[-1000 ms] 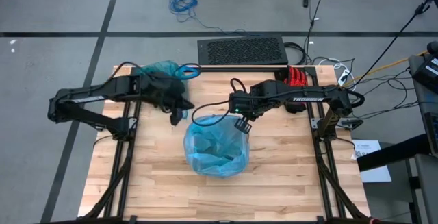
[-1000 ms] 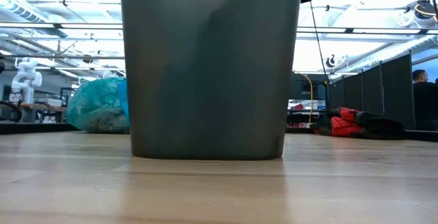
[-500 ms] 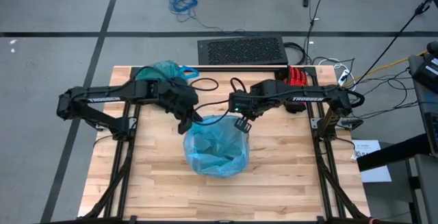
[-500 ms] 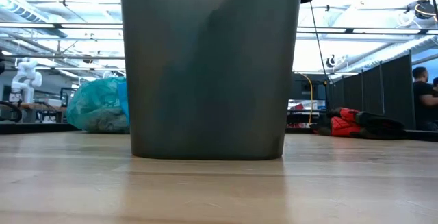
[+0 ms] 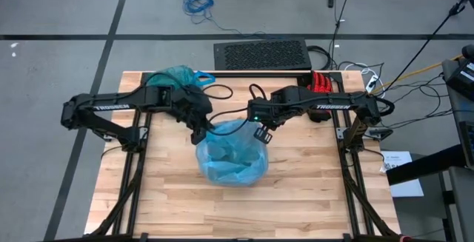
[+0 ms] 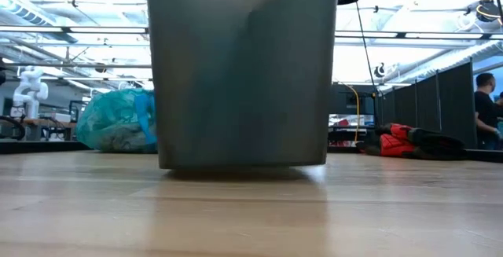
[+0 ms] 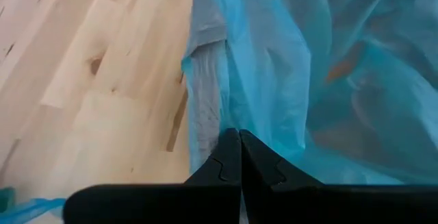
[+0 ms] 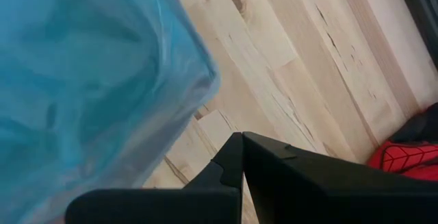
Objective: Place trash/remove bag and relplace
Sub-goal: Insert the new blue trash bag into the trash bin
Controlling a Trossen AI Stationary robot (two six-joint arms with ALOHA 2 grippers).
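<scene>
The grey bin (image 6: pixel 244 68) stands mid-table, lined with the paler sky-blue bag (image 5: pixel 231 157). In the low view its base sits off the wood with shadow beneath. My left gripper (image 5: pixel 204 129) is shut at the bin's far-left rim. My right gripper (image 5: pixel 261 133) is shut at the far-right rim. The teal-green bag (image 5: pixel 175 77) with blue handle loops rests on its bulging underside at the table's far-left corner and shows also in the low view (image 6: pixel 118 122). The trash is hidden. My left gripper pinches the sky-blue bag's turned-over top edge (image 7: pixel 209 125) at the bin's far-left rim, coming slantwise from the far left and above. The plastic runs away from the fingertips in folds, and how many layers are held I cannot tell. My right gripper is shut just off the bag's edge (image 8: pixel 198 90), and I cannot tell whether it touches the plastic.
A red glove (image 5: pixel 320 83) lies at the table's far-right corner, also seen in the low view (image 6: pixel 397 141). A black perforated box (image 5: pixel 261 54) sits beyond the far edge. Bare wood (image 5: pixel 296 190) lies near and to both sides of the bin. A person (image 6: pixel 483 108) stands in the room behind.
My left gripper has swung from beside the teal-green bag toward the right and near side, reaching the bin's far-left rim. In the last half second the bin has shifted slightly left, and its base has risen off the wood in the low view. My right arm has kept still.
</scene>
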